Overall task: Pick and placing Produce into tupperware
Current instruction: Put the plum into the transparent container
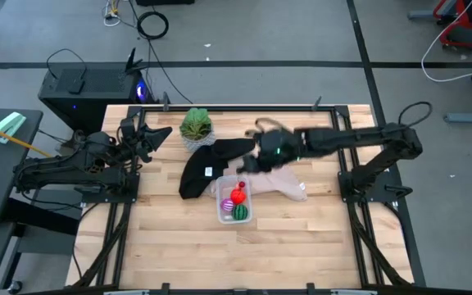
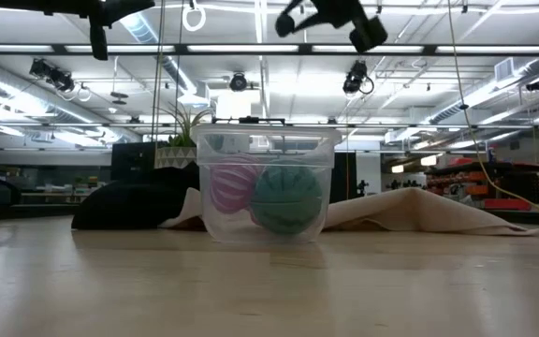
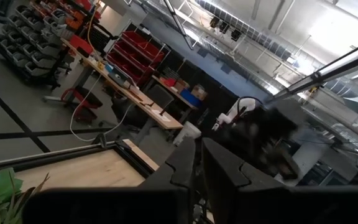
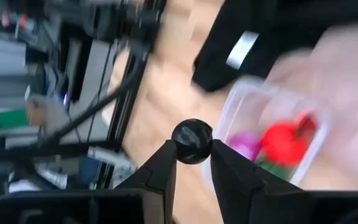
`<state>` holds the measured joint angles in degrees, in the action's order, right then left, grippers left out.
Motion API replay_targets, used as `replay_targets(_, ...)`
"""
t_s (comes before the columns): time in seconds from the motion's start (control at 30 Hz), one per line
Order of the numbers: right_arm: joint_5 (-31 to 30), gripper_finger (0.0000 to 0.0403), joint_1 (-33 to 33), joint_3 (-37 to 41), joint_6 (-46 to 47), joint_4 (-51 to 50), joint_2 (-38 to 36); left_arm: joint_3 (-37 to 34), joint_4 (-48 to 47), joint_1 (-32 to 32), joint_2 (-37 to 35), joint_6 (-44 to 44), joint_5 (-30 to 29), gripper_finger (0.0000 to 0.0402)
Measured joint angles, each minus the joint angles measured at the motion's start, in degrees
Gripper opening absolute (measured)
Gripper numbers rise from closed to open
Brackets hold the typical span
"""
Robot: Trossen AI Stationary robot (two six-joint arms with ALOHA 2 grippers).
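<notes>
The clear tupperware tub (image 1: 234, 201) stands on the wooden table, with its far end on the beige cloth (image 1: 285, 182). It holds a red fruit (image 1: 238, 195), a purple-magenta one (image 1: 227, 206) and a green melon-like one (image 1: 241, 212). In the low view the tub (image 2: 265, 183) shows the purple (image 2: 232, 187) and green (image 2: 288, 198) fruits. My right gripper (image 1: 248, 164) is above the tub's far end, shut on a small dark round fruit (image 4: 192, 142). My left gripper (image 1: 156, 135) waits shut at the table's far left, raised. My right gripper pinches the small dark round fruit by its two opposite sides (image 4: 192, 149), between its two fingertips only. The fingers point slantingly down at the table. The fruit is lifted clear, in the air above the table beside the tub (image 4: 272, 137).
A black cloth (image 1: 210, 164) lies on the table left of the beige cloth, behind the tub. A leafy green plant in a pot (image 1: 195, 125) stands at the far edge. Bare wood lies toward the table's near edge (image 1: 244, 254).
</notes>
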<state>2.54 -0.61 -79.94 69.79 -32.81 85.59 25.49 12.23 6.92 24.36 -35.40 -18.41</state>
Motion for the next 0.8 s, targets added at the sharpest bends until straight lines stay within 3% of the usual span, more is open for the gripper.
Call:
replay_targets(0.23, -2.8, 0.0094, -9.3, 0.0, 4.6, 5.6, 4.8, 0.0, 0.4, 0.0, 0.0, -0.1, 0.3, 0.0040)
replay_targets(0.4, -2.5, 0.0094, -9.8, -0.2, 3.9, 16.6, 8.3, 0.0, 0.7, 0.0, -0.2, -0.1, 1.9, 0.0035)
replay_targets(0.5, -1.5, 0.0091, -8.5, -3.9, 0.3, 17.5, 10.9, 0.0, 1.2, 0.0, -0.5, -0.1, 2.6, 0.0032)
replay_targets(0.63, 1.6, 0.0090, -5.8, -12.4, -7.3, 12.6, 15.4, 0.0, 1.7, 0.0, -1.8, 0.0, 3.0, 0.0037)
replay_targets(0.8, 4.4, 0.0089, -2.8, -27.4, -21.5, -4.1, 22.5, 0.0, 1.7, 0.0, -4.7, 0.1, 3.0, 0.0044)
